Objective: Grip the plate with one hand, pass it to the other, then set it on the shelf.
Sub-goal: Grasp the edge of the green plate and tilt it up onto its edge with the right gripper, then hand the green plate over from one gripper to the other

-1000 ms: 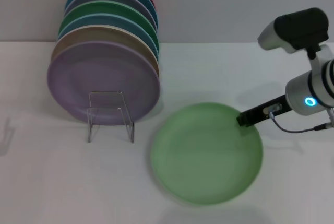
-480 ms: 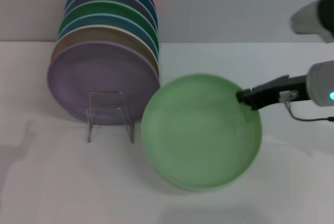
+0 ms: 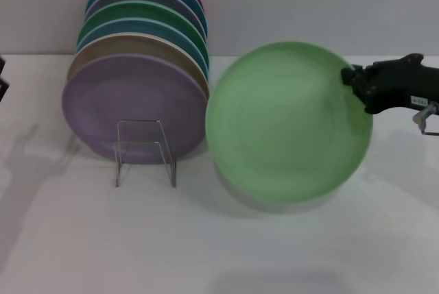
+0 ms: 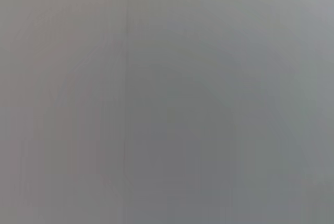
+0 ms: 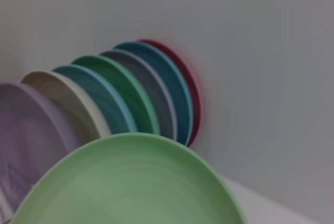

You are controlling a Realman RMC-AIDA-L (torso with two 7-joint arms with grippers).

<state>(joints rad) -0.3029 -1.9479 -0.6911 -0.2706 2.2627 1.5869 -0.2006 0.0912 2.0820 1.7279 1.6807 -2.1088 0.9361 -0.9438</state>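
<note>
The pale green plate [image 3: 288,123] is in the air above the table, tilted up with its face toward me. My right gripper [image 3: 357,81] is shut on its right rim. The plate fills the lower part of the right wrist view [image 5: 130,182]. The clear wire shelf [image 3: 144,150] stands on the table at the left, its squared front loop free, with several plates standing in it behind. A dark bit of my left arm [image 3: 2,78] shows at the far left edge: the tips of its gripper. The left wrist view shows only grey.
Several plates stand upright in the shelf: a lilac one [image 3: 134,105] in front, then beige, blue, dark green [image 3: 147,14], grey, teal and red. They also show in the right wrist view [image 5: 120,93]. The white table [image 3: 206,246] meets a grey wall behind.
My right gripper has lifted the pale green plate off the table, up and to the right, tilting it upright. A bit of the left arm has come in at the far left.
</note>
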